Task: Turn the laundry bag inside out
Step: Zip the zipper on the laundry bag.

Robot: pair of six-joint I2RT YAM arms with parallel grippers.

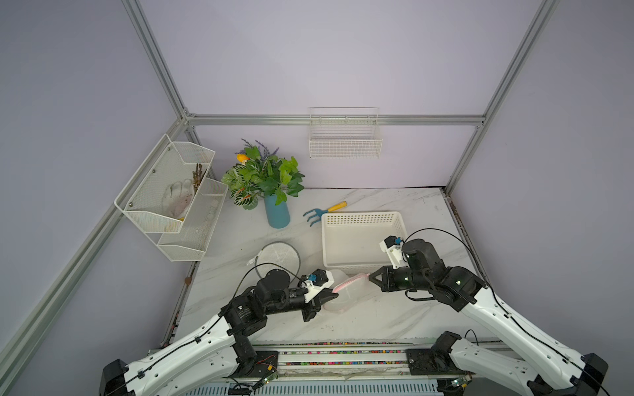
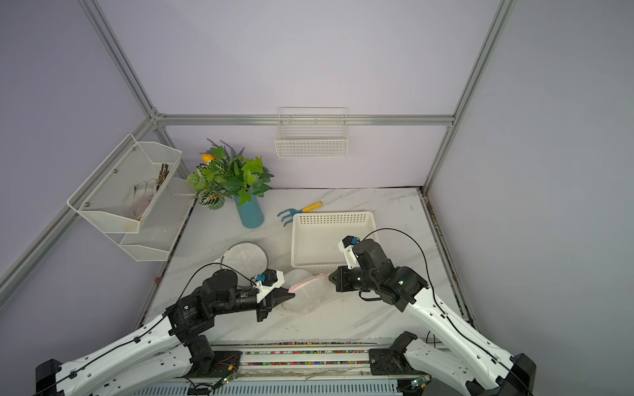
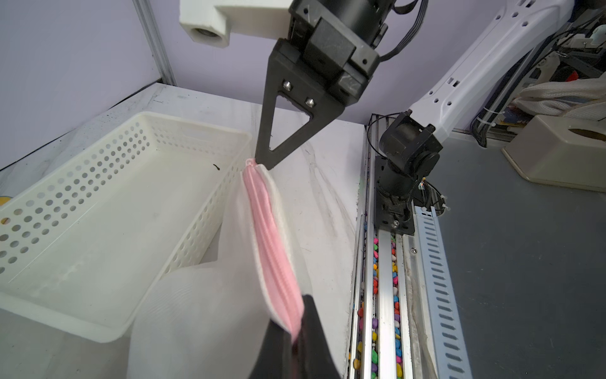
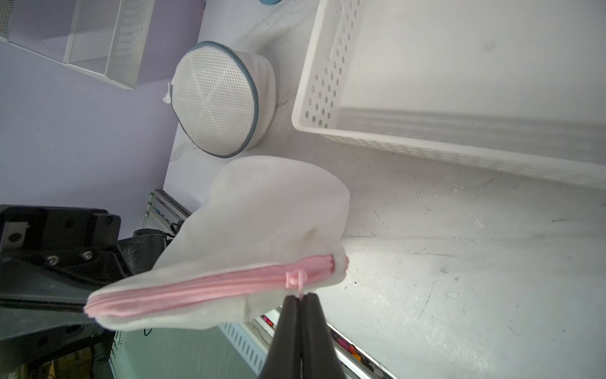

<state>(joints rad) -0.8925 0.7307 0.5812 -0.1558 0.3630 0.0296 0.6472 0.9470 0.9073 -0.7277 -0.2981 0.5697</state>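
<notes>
Marbled white tabletop (image 1: 377, 319) under laundry bag (image 1: 343, 295), lilac walls (image 1: 326, 51) around.

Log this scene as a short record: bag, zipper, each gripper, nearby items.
bag: white mesh laundry bag, held at both ends
zipper: pink zipper, looks closed
left gripper: shut on the bag's zipper end
right gripper: shut on the zipper pull
nearby: white basket behind; round mesh bag beside it

Lilac walls (image 1: 308, 51) framed in aluminium rails (image 1: 336, 120) enclose a white marble tabletop (image 1: 377, 319) under even light.
</notes>
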